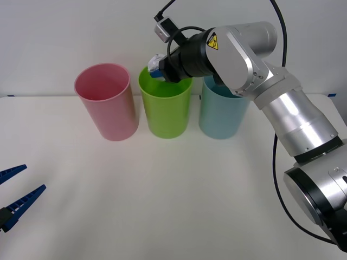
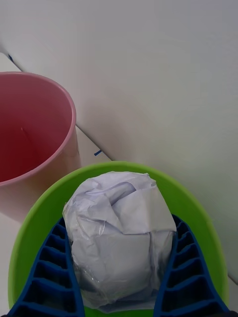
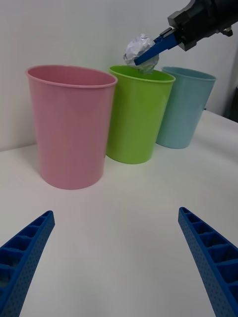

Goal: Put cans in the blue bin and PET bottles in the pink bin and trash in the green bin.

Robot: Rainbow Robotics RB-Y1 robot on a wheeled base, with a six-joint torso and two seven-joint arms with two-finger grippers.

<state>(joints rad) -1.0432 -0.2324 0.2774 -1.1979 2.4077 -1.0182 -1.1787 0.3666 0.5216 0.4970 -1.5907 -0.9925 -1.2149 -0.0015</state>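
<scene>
The three bins stand in a row at the back of the table: pink bin [image 1: 106, 103] on the left, green bin [image 1: 166, 105] in the middle, blue bin [image 1: 222, 114] on the right. My right gripper [image 1: 157, 67] hovers over the green bin's rim, opening around the trash [image 1: 155, 60], a wad of crumpled white film. In the right wrist view the trash [image 2: 119, 233] sits between the blue fingers [image 2: 47, 277] just above the green bin's opening [image 2: 196, 213]. My left gripper [image 1: 16, 195] rests open at the front left, apart from the bins.
The white table [image 1: 162, 206] has free room in front of the bins. A white wall stands close behind them. The right arm's silver links [image 1: 293, 114] reach across above the blue bin.
</scene>
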